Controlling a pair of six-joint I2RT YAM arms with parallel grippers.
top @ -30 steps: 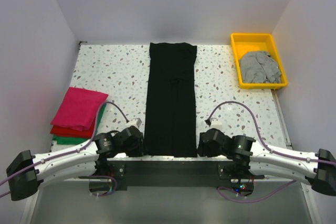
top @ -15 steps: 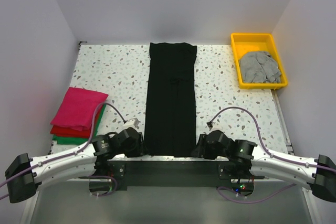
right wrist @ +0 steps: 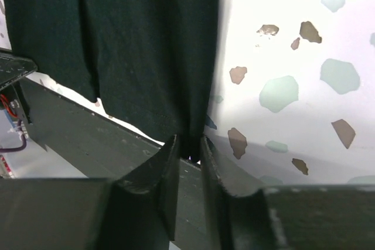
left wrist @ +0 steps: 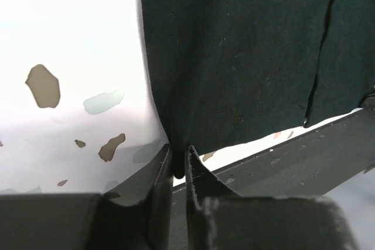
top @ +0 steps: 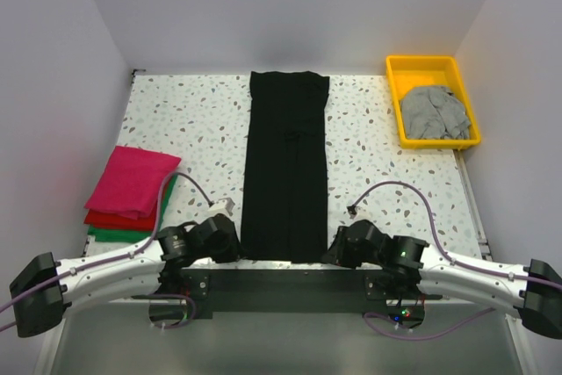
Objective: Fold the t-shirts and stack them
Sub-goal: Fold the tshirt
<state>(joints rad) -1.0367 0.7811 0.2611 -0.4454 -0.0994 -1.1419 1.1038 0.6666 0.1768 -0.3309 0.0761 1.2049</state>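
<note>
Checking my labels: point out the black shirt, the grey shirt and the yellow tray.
black shirt (top: 285,164), top view, middle of the flat cloth
grey shirt (top: 432,111), top view, centre of the crumpled heap
yellow tray (top: 421,74), top view, bare floor, far end

black t-shirt (top: 285,169): matt cloth | grey t-shirt (top: 432,111): soft cloth | table (top: 378,142): smooth speckled top | tray (top: 421,61): glossy yellow plastic

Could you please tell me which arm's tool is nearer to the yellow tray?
The right. The right tool pinches the near right corner of the black shirt, on the same side as the tray; the left tool pinches the near left corner, farther across.
</note>
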